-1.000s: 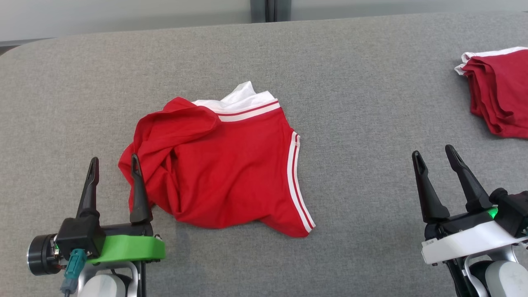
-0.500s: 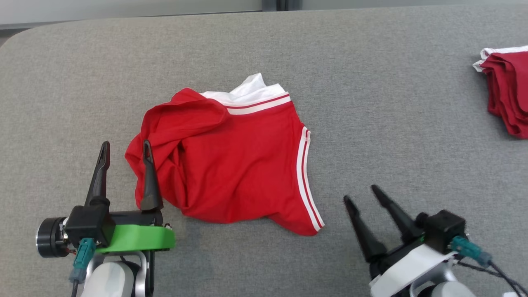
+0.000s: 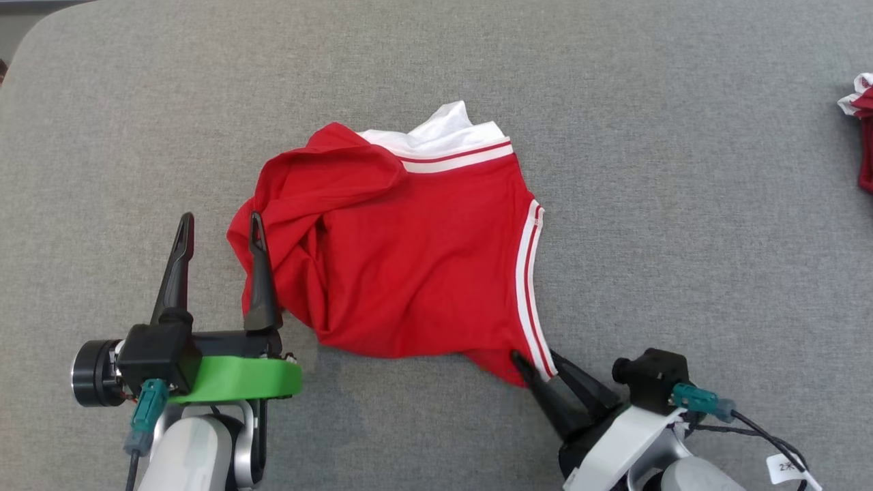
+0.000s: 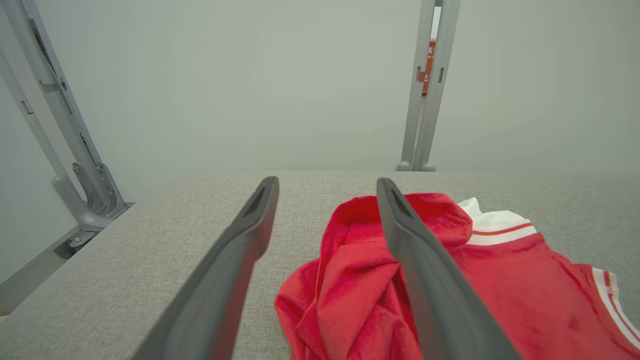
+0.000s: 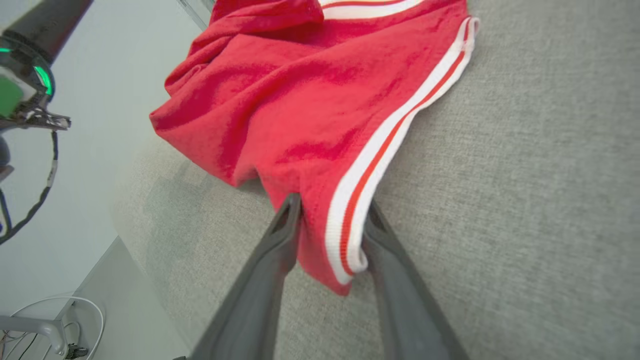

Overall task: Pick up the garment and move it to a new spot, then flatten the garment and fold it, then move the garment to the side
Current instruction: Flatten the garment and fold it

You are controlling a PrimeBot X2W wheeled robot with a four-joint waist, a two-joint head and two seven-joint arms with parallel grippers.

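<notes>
**Right gripper arrives at the striped corner**

Closest in, the right gripper (image 3: 535,363) has its two long, tapered dark fingers (image 5: 260,280) planted either side of the garment's (image 3: 409,259) nearest corner. The right wrist view shows the white-red-white ribbed band lying in the gap, with a finger touching each flank. The jaws are drawn partway in, a slim V. Whether they are pinching the cloth yet, I can't tell.

Across on the left, the left gripper (image 3: 220,221) rises from a glossy green plastic collar (image 3: 232,378), jaws spread wide and holding nothing. Its inner finger crosses the garment's rumpled left edge in the head view, while the outer one stands over bare table (image 3: 682,225).

The garment sits mid-table as a soft, matte red knit in a loose heap. Deep folds bunch up on its left, and the cloth runs smoother toward the striped band down its right edge. A white panel peeks out at the far side behind a second striped band. The table is padded in coarse grey weave, with a rounded corner. At the far right edge is a sliver of stacked red cloth (image 3: 863,129) with white trim, well apart from the garment.

A second ago the right gripper stood wide open off to the right, well clear of the garment. Now it is at the corner, with its jaws narrower. The left gripper keeps the same spread and the same place at the left edge. The whole head view has slid, which is the camera moving, and the garment's folds lie as before.
</notes>
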